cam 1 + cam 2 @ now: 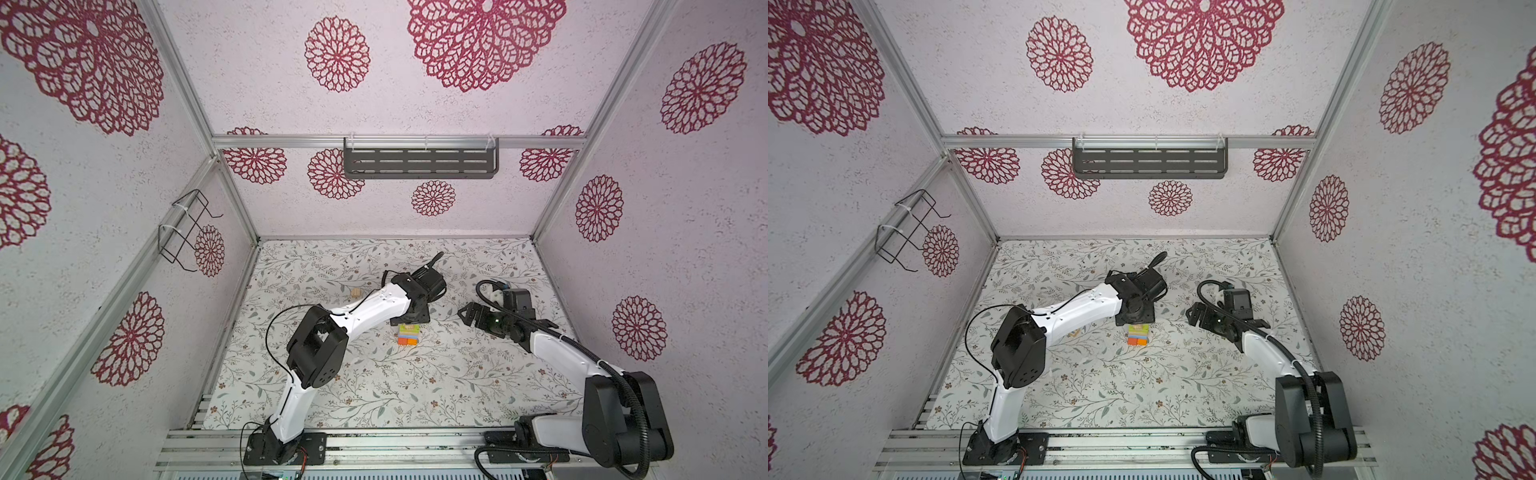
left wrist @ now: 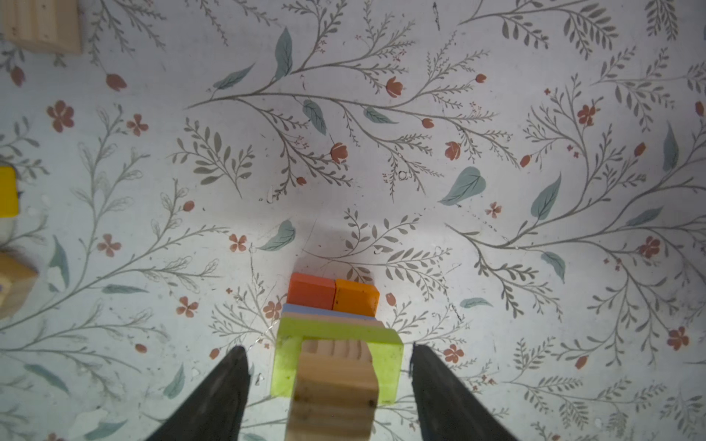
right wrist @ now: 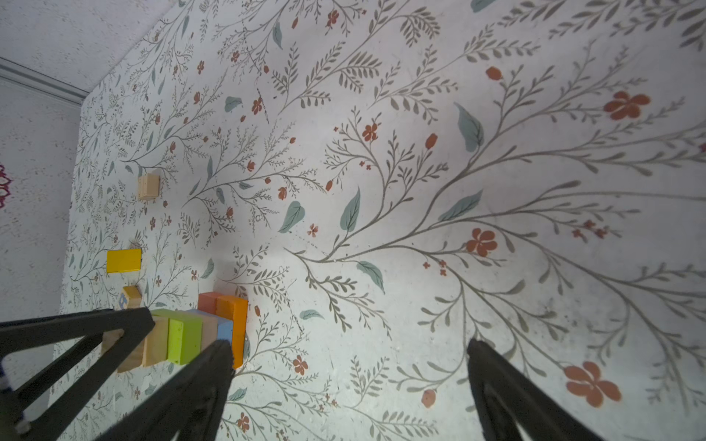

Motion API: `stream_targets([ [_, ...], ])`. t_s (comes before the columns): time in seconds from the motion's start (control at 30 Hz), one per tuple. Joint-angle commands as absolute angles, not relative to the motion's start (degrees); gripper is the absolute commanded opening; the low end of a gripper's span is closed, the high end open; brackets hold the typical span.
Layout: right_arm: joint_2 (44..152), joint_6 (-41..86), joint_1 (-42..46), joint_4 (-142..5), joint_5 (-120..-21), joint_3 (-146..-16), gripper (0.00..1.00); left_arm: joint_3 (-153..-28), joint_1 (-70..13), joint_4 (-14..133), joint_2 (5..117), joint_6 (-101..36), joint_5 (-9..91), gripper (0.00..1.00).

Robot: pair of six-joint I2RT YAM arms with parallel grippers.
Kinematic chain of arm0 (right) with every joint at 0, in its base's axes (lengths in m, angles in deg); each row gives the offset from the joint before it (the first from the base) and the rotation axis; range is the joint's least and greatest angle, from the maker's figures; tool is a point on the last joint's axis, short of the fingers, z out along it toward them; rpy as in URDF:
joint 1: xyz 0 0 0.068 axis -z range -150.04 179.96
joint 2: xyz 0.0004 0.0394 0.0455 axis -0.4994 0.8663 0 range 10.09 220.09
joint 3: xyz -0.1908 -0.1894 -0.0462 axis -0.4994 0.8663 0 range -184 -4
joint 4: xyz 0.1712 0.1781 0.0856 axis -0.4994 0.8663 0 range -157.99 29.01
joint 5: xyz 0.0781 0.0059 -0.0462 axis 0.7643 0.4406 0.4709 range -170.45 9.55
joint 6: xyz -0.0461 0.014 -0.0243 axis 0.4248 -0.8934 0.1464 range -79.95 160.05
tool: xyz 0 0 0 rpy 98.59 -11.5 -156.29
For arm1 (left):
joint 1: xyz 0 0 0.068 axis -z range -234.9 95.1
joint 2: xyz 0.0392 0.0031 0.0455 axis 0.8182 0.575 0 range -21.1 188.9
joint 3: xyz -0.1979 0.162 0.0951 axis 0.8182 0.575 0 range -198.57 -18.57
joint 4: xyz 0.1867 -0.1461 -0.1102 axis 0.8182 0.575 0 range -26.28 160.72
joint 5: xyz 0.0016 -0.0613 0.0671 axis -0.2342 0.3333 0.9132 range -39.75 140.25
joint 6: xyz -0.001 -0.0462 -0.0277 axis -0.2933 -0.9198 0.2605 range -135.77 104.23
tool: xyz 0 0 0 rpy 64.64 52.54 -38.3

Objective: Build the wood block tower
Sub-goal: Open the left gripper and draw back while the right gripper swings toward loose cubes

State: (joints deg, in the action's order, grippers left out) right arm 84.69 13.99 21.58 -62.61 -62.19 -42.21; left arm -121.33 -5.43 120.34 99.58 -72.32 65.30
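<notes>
the floral-print table (image 1: 374,395) is carrying the tower (image 2: 332,317) between the left gripper (image 2: 326,347)'s wide-spread fingers: orange base, blue, tan, lime slab, and a grainy bare-wood block (image 2: 332,385) topping it, untouched. the right gripper (image 3: 349,343) is gaping empty just beside. a smooth yellow piece (image 3: 123,260) and two wooden cubes (image 3: 148,186) are lying unstacked beyond the fingers.

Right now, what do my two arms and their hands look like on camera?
The left arm and right arm have white shells between bulky black joint housings. The left hand and right hand are matte black with fingers tapering to narrow tips. A thin black cable loops off the left arm; a thick ribbed black hose runs along the right arm.
</notes>
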Motion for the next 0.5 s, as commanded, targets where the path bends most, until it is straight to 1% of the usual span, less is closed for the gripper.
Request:
stream_targets([
  [0.0, 84.00, 14.45, 21.88, -63.21, -61.53, -42.22, 0.98, -123.91, -5.04, 121.71, 99.80, -72.82, 67.85, 0.89],
  [0.07, 83.86, 14.80, 21.83, -62.42, -62.22, -42.71, 0.99, -125.26, -5.15, 122.95, 99.11, -72.31, 68.90, 0.96],
  [0.13, 83.22, 15.22, 21.82, -61.31, -63.74, -43.31, 0.99, -126.64, -5.24, 124.20, 98.10, -71.64, 70.28, 0.99],
  [0.17, 82.65, 15.35, 21.80, -60.67, -64.72, -43.66, 0.99, -126.98, -5.33, 124.76, 97.26, -71.34, 71.07, 0.97],
  [0.3, 81.06, 16.56, 21.71, -57.40, -66.39, -46.23, 0.99, -124.98, -6.65, 124.70, 92.49, -70.29, 72.48, 0.97],
  [0.4, 81.85, 17.68, 21.36, -53.03, -66.80, -50.30, 0.98, -119.22, -8.66, 122.30, 86.19, -69.76, 72.43, 0.97],
  [0.47, 83.05, 17.86, 20.79, -50.37, -67.18, -53.66, 0.94, -114.08, -10.85, 119.56, 81.90, -69.65, 71.65, 0.97],
])
